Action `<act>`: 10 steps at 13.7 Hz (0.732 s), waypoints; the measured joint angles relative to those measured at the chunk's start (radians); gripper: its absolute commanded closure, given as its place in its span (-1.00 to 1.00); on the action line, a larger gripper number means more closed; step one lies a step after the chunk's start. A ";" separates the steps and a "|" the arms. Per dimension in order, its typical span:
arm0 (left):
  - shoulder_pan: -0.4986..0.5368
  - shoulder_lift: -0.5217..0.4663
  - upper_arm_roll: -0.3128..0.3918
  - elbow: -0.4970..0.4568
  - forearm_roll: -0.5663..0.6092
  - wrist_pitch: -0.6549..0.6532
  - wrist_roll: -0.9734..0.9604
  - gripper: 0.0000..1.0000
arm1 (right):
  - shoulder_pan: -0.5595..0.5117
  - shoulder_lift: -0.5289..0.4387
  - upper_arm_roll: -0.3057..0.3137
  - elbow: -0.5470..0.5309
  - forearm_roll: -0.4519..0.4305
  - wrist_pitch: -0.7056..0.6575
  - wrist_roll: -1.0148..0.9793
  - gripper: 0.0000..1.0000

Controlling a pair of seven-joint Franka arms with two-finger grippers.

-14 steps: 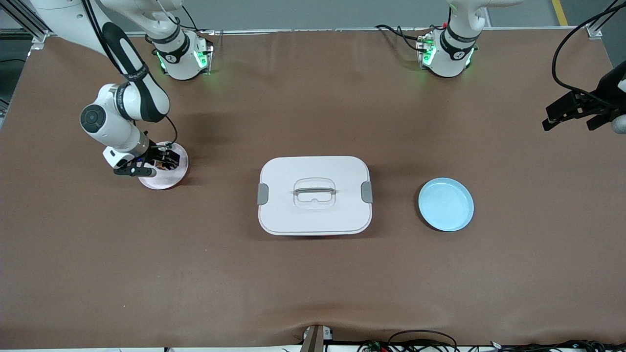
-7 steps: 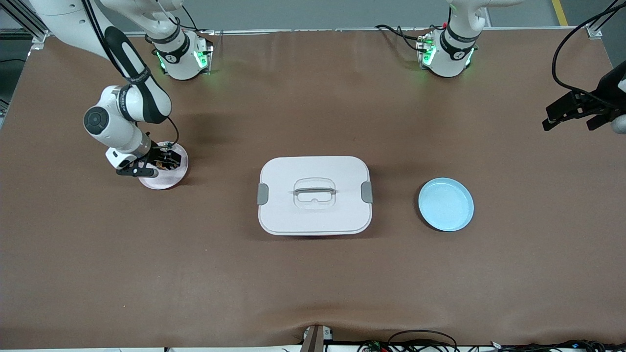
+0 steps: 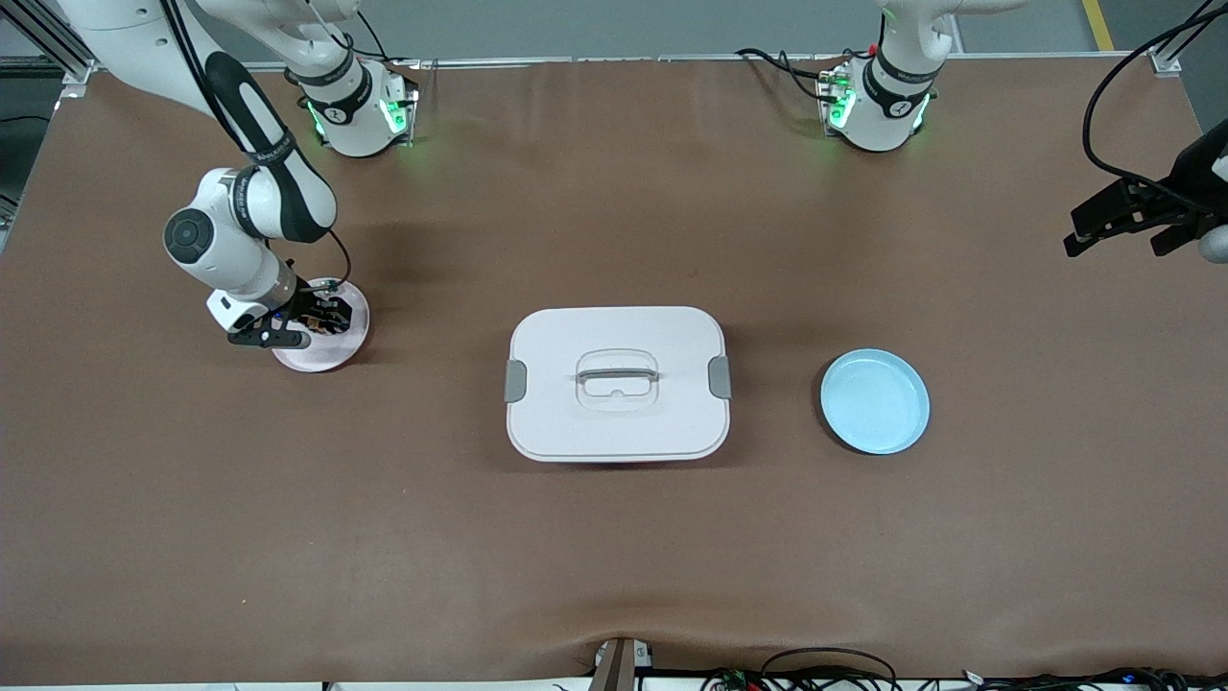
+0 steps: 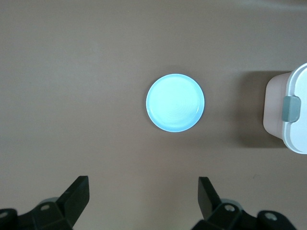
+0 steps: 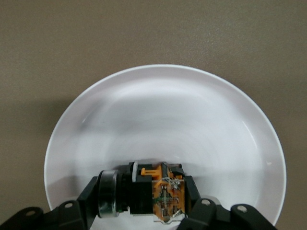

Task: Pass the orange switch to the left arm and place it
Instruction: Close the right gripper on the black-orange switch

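Right wrist view shows the right pincer point(image 5: 144, 203) clenched on the orange switch point(image 5: 153, 189), low over the pink plate point(image 5: 163, 110) near the right arm's end of the surface point(image 3: 614, 537). The white box point(image 3: 617, 383) sits mid-surface beside the blue plate point(image 3: 874, 400). Waiting, the left pincer point(image 4: 141, 194) hangs released above that blue plate.

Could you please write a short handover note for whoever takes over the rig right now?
Right gripper: down in the round pink plate, shut on the small black-and-orange switch.
Left gripper: open, waiting high over the table at the left arm's end.
Large white plastic box sits mid-table, lid on, between the pink plate and the round light-blue plate, which holds nothing.
Done: switch grasped.
Left: lift, pass to the left gripper clear of the box, place.
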State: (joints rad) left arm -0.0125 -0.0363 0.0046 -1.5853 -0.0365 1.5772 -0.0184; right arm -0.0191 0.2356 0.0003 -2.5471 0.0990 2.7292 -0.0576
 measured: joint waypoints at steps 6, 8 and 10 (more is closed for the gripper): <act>0.000 0.000 0.000 0.000 0.000 0.000 0.000 -1.00 | 0.000 -0.003 0.004 0.016 0.026 -0.025 0.000 1.00; 0.000 0.000 -0.001 0.004 -0.006 -0.001 0.000 -1.00 | 0.002 -0.007 0.006 0.044 0.069 -0.086 0.000 1.00; 0.000 -0.001 -0.002 0.019 -0.069 -0.013 0.000 -1.00 | 0.009 -0.022 0.007 0.089 0.116 -0.178 0.000 1.00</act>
State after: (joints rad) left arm -0.0123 -0.0368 0.0025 -1.5661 -0.1051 1.5645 -0.0184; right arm -0.0101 0.2131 0.0075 -2.4583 0.2148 2.5513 -0.0572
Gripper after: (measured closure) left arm 0.000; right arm 0.278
